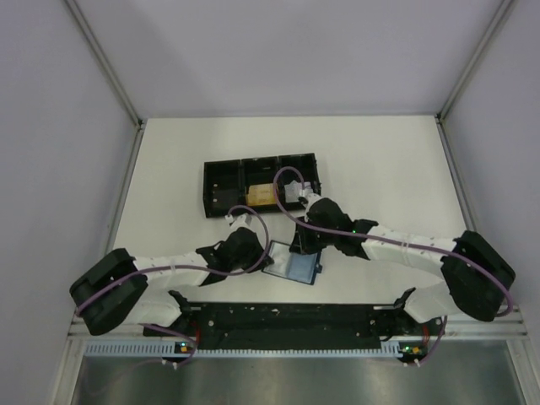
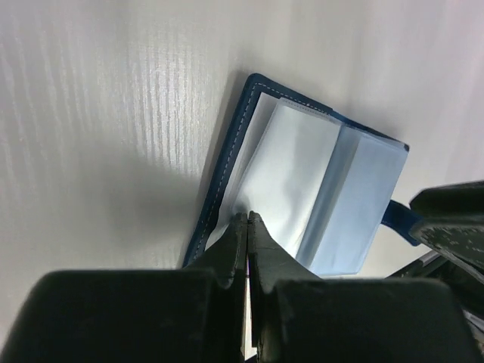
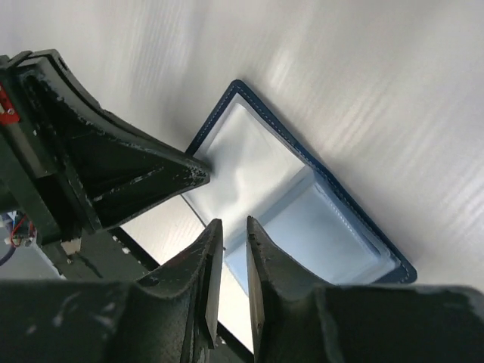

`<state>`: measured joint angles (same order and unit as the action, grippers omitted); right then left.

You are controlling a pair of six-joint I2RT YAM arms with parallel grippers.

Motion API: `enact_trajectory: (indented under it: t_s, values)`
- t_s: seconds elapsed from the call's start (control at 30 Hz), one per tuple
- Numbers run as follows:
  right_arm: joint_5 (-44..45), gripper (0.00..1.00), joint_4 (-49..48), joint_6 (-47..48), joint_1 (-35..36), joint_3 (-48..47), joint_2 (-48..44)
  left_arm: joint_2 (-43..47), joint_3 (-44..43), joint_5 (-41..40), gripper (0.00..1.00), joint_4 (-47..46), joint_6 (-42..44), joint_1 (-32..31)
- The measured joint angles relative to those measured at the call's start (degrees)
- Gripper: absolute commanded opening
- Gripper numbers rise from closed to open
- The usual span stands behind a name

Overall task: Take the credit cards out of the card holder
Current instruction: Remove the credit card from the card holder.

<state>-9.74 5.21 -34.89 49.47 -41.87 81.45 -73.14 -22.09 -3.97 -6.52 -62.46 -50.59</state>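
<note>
We find the card holder (image 1: 295, 267) lying open on the counter (image 1: 388, 169) between both hands, its long axis running left to right. Our left hand (image 2: 248, 221) is pinched shut at its left edge. Our right hand (image 3: 231, 227), slightly parted and empty, hovers at its far side.

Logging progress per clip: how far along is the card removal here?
Done: one orange-tan card lies in the black tray, middle compartment; the card holder lies open. In hand: left gripper shut on its pale inner leaf, right gripper slightly open alongside. Left: any cards inside the pockets; none show.
</note>
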Motion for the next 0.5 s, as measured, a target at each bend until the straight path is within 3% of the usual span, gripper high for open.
enact_trajectory:
  t_s: [0.5]
  values:
    - [8.5, 0.34, 2.4, -10.4, -0.1, 14.3, -13.9, -0.8, 0.7, -0.1, 0.0, -2.3, -4.5, 0.0]
